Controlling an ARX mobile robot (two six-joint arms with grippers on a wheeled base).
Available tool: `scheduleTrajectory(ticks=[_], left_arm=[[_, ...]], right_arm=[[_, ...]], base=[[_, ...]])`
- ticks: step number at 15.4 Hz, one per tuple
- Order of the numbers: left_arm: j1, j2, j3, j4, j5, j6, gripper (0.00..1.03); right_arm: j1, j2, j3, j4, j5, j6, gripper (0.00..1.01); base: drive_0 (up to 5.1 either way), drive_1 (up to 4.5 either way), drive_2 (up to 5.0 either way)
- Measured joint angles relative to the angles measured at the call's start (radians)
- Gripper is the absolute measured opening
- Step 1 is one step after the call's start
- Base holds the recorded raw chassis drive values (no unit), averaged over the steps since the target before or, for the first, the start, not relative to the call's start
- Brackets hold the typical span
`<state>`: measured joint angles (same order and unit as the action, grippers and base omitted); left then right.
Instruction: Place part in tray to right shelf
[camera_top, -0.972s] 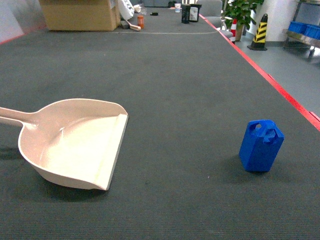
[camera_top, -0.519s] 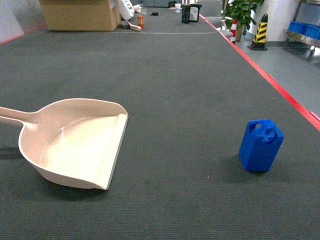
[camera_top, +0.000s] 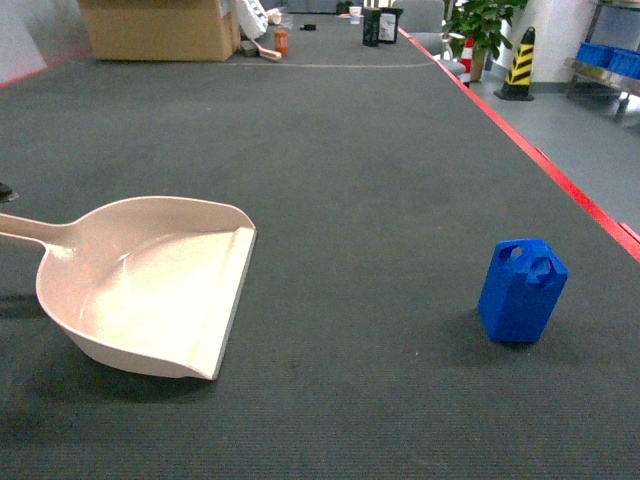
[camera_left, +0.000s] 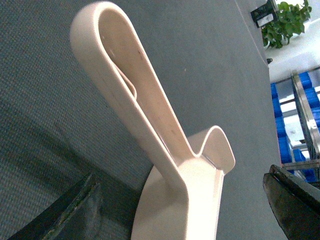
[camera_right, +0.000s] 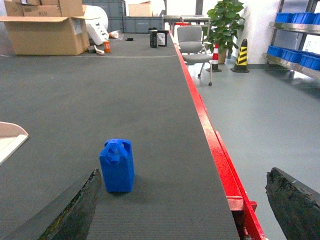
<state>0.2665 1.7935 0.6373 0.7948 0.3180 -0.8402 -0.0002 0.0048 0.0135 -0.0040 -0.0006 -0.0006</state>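
Part: a small bright-blue plastic jerrycan-shaped block (camera_top: 522, 291) stood upright on the dark grey ribbed mat (camera_top: 360, 170), right of centre in the head view and well apart from the scoop; no writing could be read on it.
Tray: a large beige glossy plastic dustpan-shaped scoop (camera_top: 150, 285) lay on the mat at the left, flat front lip toward the block, long handle running off the left edge; no brand mark showed.
Left gripper (camera_left: 180, 212): its dark fingers (camera_left: 75, 210) were spread wide either side of the scoop's handle, gripping nothing.
Right gripper (camera_right: 182, 210): its fingers (camera_right: 292, 205) were spread wide, with the blue block on the mat ahead between them, untouched.
Mat edge: a red border strip (camera_right: 215, 145) ran along the right side.
Background: a brown cardboard box (camera_top: 160, 28), a green potted plant (camera_top: 480, 22), a yellow-and-black striped cone (camera_top: 520, 62) and blue plastic crates (camera_right: 295, 52) on a metal rack; any labels were too small to read.
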Motion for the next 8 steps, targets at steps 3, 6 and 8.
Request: scheduleTrajectory(ticks=[3, 6, 8], left_arm=[[0.013, 0.117, 0.106, 0.023, 0.011, -0.026, 0.98], [0.023, 0.253, 0.244, 0.024, 0.016, -0.087, 0.96], [0.026, 0.306, 0.293, 0.087, 0.039, -0.135, 0.77]], right_arm=[[0.000, 0.000, 0.000, 0.000, 0.000, 0.000, 0.98], [0.000, 0.000, 0.000, 0.000, 0.000, 0.000, 0.98], [0.000, 0.000, 0.000, 0.000, 0.000, 0.000, 0.98]], base=[[0.0, 0.00, 0.0], [0.0, 0.00, 0.0], [0.0, 0.00, 0.0]])
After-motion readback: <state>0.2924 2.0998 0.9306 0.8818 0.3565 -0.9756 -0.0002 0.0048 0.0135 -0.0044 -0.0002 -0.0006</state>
